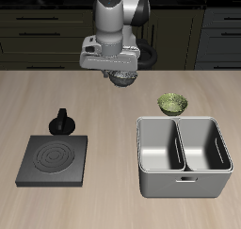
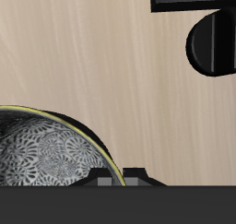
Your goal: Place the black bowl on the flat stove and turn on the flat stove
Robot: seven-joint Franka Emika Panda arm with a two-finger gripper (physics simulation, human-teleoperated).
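The black bowl (image 1: 121, 79) hangs off the table (image 1: 104, 115), right under the pincer (image 1: 120, 73), which looks closed on its rim. The fingers themselves are mostly hidden behind the wrist and the bowl, so how narrow the gap is cannot be read. Holding it by the rim keeps the bowl roughly upright and leaves its base free to be set down flat. In the wrist view the bowl (image 2: 46, 159) sits close against the pincer. It is round, dark outside with a thin pale edge, and its glossy inside is speckled grey-white.

The flat stove (image 1: 54, 159) lies well away from the pincer, toward the table's front edge and off to one side. It is a thin, matte black square slab with concentric rings on its burner. Its knob (image 1: 62, 122), a black disc with a raised grip, stands on the side of the stove nearer the pincer, so it would be reachable once the bowl is down. A small green patterned bowl (image 1: 172, 104) rests near the pincer on the opposite side, and beyond it is a grey two-compartment bin (image 1: 184, 179) with smooth, metallic-looking walls.
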